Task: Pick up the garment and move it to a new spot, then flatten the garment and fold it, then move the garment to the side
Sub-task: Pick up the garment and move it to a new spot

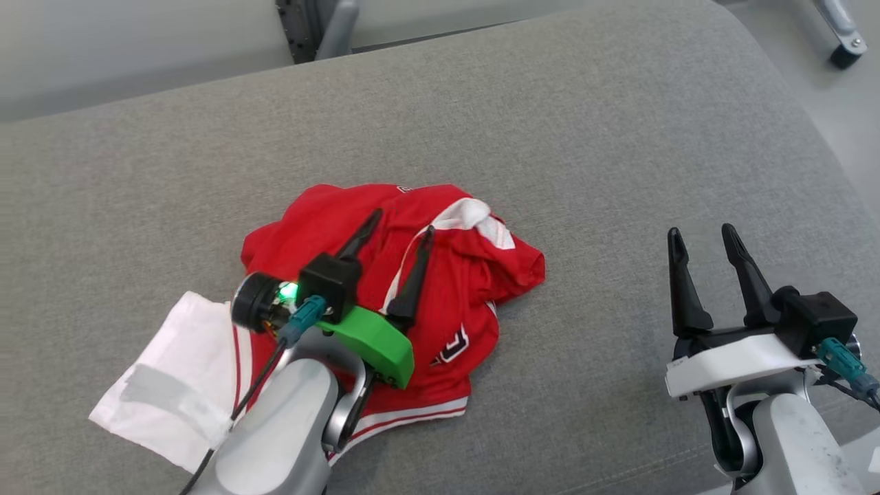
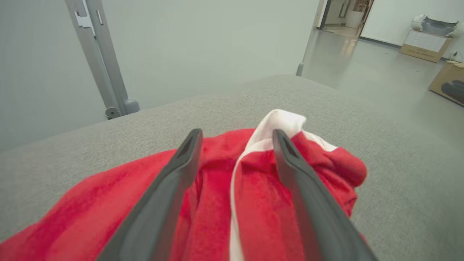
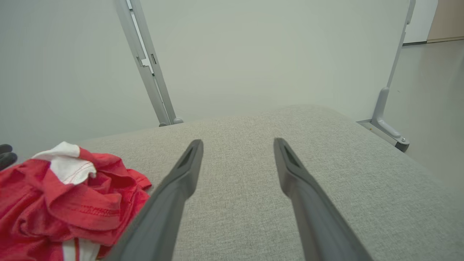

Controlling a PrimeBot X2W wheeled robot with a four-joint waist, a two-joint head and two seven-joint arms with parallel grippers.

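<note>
- the red-and-white garment [image 1: 474,275] lies crumpled left of centre on the grey cushion [image 1: 550,124].
- the left claw [image 1: 403,221] is released over it; the right claw [image 1: 700,231] is released, well apart.
- risk: pinching one loose fold, so the bunch slips free.

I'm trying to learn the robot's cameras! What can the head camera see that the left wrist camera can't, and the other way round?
Head view: the right gripper, open over the grey cushion, and a white flap at the shirt's near end. Left wrist view: cardboard boxes on the floor and an open doorway far off. Both: the red garment crumpled on the cushion, with the left gripper open over it.
</note>
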